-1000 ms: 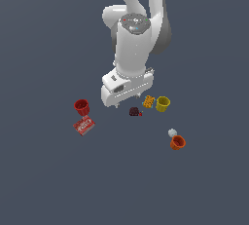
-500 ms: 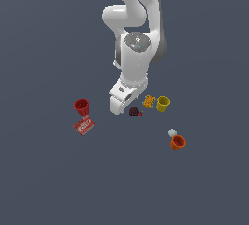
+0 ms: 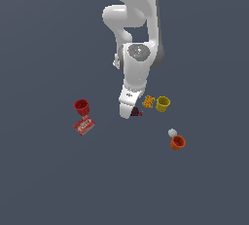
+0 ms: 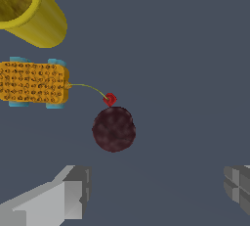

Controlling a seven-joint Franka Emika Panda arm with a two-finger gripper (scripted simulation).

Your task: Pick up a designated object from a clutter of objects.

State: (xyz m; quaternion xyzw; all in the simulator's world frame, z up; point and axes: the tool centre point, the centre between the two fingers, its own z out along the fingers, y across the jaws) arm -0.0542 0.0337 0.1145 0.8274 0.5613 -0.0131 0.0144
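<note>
Since a second earlier, your gripper (image 3: 130,112) had dropped lower and swung over the dark maroon lump (image 4: 114,128). You had its fingers (image 4: 68,193) spread wide, holding nothing. That lump lay on the bench (image 3: 58,180), off-centre toward one finger, just beside a tiny red speck (image 4: 110,99) and the orange box (image 4: 32,84).

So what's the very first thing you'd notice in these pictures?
The big white arm bending down over the small things scattered on the grey floor. In the wrist view, a dark maroon lump sits ahead of the open gripper, with a tiny red speck, an orange patterned box and a yellow cup nearby.
</note>
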